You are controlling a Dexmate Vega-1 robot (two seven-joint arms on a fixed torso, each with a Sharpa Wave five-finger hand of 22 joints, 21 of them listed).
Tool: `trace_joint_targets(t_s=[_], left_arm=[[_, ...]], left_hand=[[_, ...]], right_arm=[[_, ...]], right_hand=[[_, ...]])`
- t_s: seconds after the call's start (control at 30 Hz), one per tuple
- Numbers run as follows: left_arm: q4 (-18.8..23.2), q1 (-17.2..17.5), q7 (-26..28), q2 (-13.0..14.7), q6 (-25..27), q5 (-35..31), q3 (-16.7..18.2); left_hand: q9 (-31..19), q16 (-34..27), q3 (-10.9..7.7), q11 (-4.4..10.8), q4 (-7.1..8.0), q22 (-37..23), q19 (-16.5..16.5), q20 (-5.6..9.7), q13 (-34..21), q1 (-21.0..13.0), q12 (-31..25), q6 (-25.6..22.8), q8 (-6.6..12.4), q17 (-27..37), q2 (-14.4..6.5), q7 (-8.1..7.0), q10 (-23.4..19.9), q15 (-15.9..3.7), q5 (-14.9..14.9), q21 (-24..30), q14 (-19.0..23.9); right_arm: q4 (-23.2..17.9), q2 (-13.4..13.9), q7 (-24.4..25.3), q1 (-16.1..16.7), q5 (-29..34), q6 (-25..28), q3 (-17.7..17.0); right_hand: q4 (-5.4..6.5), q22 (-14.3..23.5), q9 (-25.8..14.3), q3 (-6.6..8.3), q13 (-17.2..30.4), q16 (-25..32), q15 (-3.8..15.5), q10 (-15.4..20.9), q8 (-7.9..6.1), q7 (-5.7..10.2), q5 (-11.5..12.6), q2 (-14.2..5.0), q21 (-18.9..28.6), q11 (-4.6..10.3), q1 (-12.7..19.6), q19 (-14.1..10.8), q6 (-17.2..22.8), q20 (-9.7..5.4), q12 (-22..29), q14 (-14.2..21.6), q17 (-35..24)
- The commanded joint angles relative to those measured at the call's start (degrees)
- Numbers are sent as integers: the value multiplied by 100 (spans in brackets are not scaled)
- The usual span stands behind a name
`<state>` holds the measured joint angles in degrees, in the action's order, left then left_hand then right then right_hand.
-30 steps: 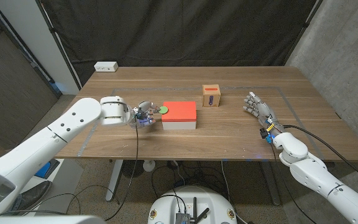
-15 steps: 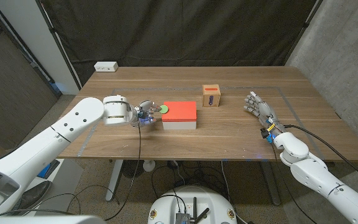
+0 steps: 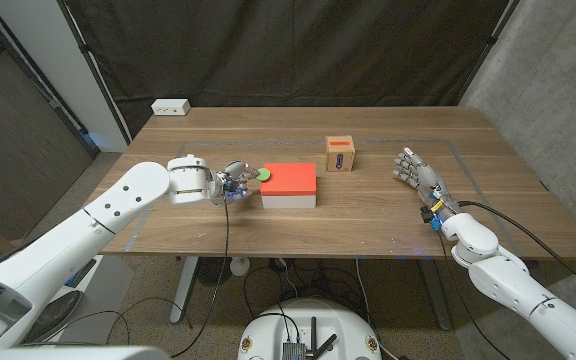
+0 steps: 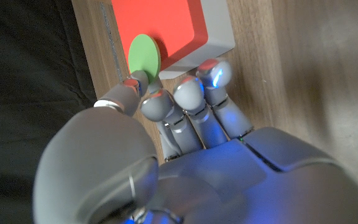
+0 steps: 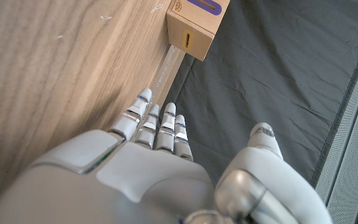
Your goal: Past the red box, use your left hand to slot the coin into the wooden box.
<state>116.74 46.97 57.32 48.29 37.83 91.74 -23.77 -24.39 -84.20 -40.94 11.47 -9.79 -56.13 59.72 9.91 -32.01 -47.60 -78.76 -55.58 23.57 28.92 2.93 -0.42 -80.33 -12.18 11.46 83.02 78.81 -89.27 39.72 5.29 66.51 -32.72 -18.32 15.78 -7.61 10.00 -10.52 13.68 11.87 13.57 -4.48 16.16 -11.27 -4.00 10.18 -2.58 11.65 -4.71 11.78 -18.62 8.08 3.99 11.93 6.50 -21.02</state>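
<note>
left hand (image 3: pixel 231 182): pinches the green coin (image 3: pixel 264 177) between thumb and a fingertip, other fingers curled in; coin held on edge, probably so it's ready for a slot.
coin position: at the left edge of the red box (image 3: pixel 289 179), just above its top face; well short of the target.
wooden box (image 3: pixel 340 154): past the red box, toward the right; purple slot on the front.
obstacle: the red box on its white base sits between hand and target, so the path likely goes over or around it.
right hand (image 3: pixel 414 173): holds nothing, fingers extended and apart, near the right table edge, clear of the route.
other: white power strip (image 3: pixel 170 106) at the far-left edge, out of the way.
</note>
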Motion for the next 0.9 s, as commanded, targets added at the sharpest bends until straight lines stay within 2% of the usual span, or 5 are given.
trace_joint_targets(t_s=[0.03,0.17,0.37,0.63,0.9], left_arm=[[235,296,-286,72,-432,-473,223],[342,465,-539,120,-687,-879,323],[406,485,-840,141,-807,-1461,336],[277,411,-1375,-53,-1052,-2293,258],[165,215,-1788,-284,-1171,-3264,27]], left_hand=[[16,-8,5,28,2,-5,-41,224,-25,-30,-46,-23,53,1,-41,6,-10,1,21,-9,57],[26,-9,6,31,4,-51,-16,222,-24,-27,-49,-20,63,4,-52,4,-10,2,23,19,50],[48,-31,7,31,15,-55,-31,221,-45,-11,-64,-7,68,53,-79,13,4,3,25,9,48],[73,1,5,36,8,-75,-54,224,-66,18,-79,16,70,38,-96,21,13,4,24,-3,23],[97,-37,-7,40,1,-69,-76,226,-96,29,-97,44,59,123,-130,30,26,5,29,-13,34]], right_arm=[[-183,56,118,65,64,19,-59],[-281,60,200,120,61,54,-97],[-407,31,329,224,110,-1,-146],[-584,-38,536,398,202,-114,-226],[-727,-117,692,557,290,-250,-313]], right_hand=[[-37,26,-34,14,19,18,23,76,-17,24,-7,-7,-4,11,-62,-18,9,52,43,40,-12],[-37,26,-34,14,21,19,21,78,-15,18,-7,-8,-4,-1,-64,-19,3,47,42,42,-13],[-38,25,-34,13,23,19,21,81,-17,25,-6,-7,-1,10,-65,-27,7,50,42,43,-14],[-38,25,-34,14,25,19,21,85,-14,4,-6,-8,-4,12,-67,-23,-2,49,41,45,-15],[-40,25,-34,15,27,22,36,96,-20,8,-6,-9,1,11,-66,-36,11,45,44,52,-17]])
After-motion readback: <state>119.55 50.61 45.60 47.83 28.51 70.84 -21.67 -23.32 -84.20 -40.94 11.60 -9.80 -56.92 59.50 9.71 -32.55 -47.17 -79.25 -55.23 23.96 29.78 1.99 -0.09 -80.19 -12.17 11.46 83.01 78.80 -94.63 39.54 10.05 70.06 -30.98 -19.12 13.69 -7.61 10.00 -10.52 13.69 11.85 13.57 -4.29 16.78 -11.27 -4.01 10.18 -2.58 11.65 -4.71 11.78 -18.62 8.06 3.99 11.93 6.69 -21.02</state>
